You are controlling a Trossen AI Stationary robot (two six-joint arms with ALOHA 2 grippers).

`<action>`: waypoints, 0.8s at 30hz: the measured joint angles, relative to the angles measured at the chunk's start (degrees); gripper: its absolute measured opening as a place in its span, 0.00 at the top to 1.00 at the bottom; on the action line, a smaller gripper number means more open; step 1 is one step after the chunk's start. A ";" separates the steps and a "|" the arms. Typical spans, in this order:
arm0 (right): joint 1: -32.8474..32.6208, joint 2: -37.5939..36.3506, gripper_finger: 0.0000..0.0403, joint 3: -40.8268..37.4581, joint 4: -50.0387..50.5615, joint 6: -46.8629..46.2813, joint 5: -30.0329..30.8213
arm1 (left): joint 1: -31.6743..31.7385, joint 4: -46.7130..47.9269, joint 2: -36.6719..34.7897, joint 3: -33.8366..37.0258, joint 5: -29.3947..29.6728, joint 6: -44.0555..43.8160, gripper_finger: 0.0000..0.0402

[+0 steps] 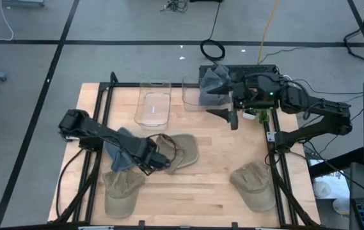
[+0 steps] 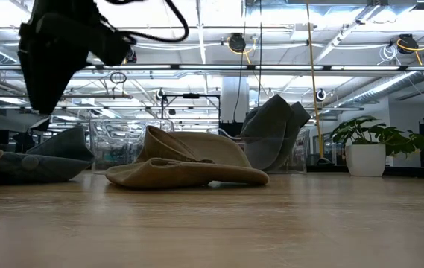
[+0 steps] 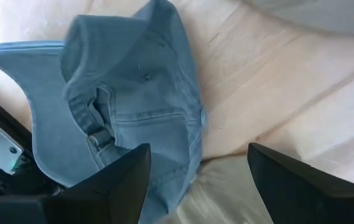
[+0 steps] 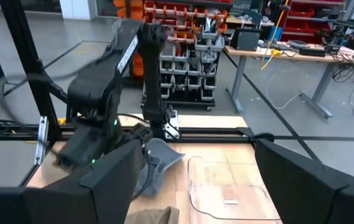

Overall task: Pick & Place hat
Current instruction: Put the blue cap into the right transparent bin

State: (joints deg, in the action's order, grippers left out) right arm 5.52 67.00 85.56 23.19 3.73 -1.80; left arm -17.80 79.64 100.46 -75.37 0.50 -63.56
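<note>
High view: the left end effector (image 1: 161, 161) hovers with jaws wide and empty between the faded blue denim cap (image 1: 119, 152) and the tan cotton cap (image 1: 180, 151) on the wooden bench (image 1: 213, 191). The right end effector (image 1: 233, 118) waits open beside a clear plastic bin (image 1: 197, 94) already holding a grey cap (image 1: 215, 82). The caps seem to overlap, so a descent might snag both brims.

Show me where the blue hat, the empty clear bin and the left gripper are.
blue hat (image 3: 145, 93): left wrist view, on its crown.
empty clear bin (image 1: 154, 104): high view, on its floor.
left gripper (image 1: 167, 160): high view, between its fingertips, over the tan hat.
</note>
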 joint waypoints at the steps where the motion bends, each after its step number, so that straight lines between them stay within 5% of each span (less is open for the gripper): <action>1: 0.00 -0.32 0.25 0.00 0.07 0.00 0.00 | -0.19 -0.16 0.92 0.00 0.01 0.09 0.31; 17: -0.02 -2.21 0.25 0.00 2.57 0.00 -1.51 | -0.98 -10.16 4.95 10.24 -0.45 -0.95 0.29; 24: -0.02 -2.21 0.25 0.00 1.43 0.37 -1.51 | -0.10 -14.10 4.86 13.18 -3.04 0.07 0.38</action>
State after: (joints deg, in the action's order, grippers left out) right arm 5.50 64.79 85.56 24.62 4.10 -3.31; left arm -17.90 65.55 105.32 -62.19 -2.54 -63.50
